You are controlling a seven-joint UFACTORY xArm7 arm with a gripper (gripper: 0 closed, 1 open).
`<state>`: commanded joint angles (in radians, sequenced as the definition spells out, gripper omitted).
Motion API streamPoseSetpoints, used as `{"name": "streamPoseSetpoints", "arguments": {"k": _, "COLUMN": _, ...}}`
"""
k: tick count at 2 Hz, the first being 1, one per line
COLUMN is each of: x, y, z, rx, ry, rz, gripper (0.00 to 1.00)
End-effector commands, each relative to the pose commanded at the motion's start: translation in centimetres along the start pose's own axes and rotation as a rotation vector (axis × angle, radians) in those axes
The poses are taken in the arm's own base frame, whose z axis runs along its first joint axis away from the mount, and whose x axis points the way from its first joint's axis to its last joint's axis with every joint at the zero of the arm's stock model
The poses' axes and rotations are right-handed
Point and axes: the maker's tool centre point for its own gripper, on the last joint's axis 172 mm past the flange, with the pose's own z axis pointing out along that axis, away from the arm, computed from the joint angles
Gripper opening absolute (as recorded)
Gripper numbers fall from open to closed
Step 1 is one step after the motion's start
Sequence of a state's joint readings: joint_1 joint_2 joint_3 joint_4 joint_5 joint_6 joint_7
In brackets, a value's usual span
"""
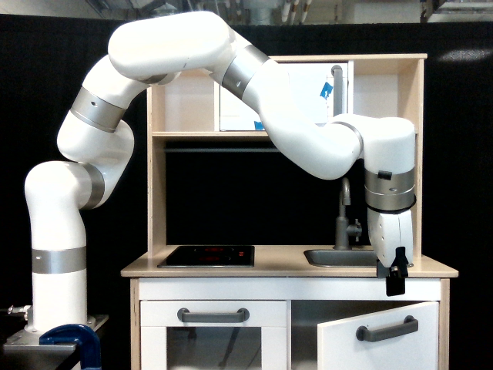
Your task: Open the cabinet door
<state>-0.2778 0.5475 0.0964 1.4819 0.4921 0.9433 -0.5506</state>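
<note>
Already the cabinet door (385, 339) stood ajar when I looked: the plain white panel sat at the lower right of the toy kitchen, swung outward so its left edge leaned forward and a dark gap showed between it and the oven door (212, 339) on its left. Its grey bar handle (387, 329) ran slightly tilted near the top edge, with nothing on it. Above the panel's top edge I saw a strip of open room up to the counter (289, 269), and the end effector (395, 282) hung in that strip, just in front of the counter's front edge and clearly above the handle, touching neither as far as I could judge. It held nothing. From this angle the black fingers overlapped into one dark shape, so I could not tell how wide they stood. The wrist came straight down past the sink (335, 257) and the faucet (344, 220), with the forearm crossing in front of the upper shelf. To the right, the kitchen's side post and the black curtain left only a narrow margin beside the arm. On the far left, a blue clamp (73, 341) sat by the arm's base, well apart from the door.
</note>
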Motion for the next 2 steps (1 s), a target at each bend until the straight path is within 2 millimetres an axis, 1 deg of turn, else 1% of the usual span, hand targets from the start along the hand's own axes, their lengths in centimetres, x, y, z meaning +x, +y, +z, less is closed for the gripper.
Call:
{"name": "streamPoseSetpoints", "arguments": {"k": 1, "x": -0.1, "y": -0.7, "z": -3.6, "rx": 0.000, "ry": 0.000, "rz": 0.000, "gripper": 1.00}}
{"name": "streamPoseSetpoints", "arguments": {"k": 2, "x": -0.6, "y": -0.8, "z": -5.1, "rx": 0.000, "ry": 0.000, "rz": 0.000, "gripper": 1.00}}
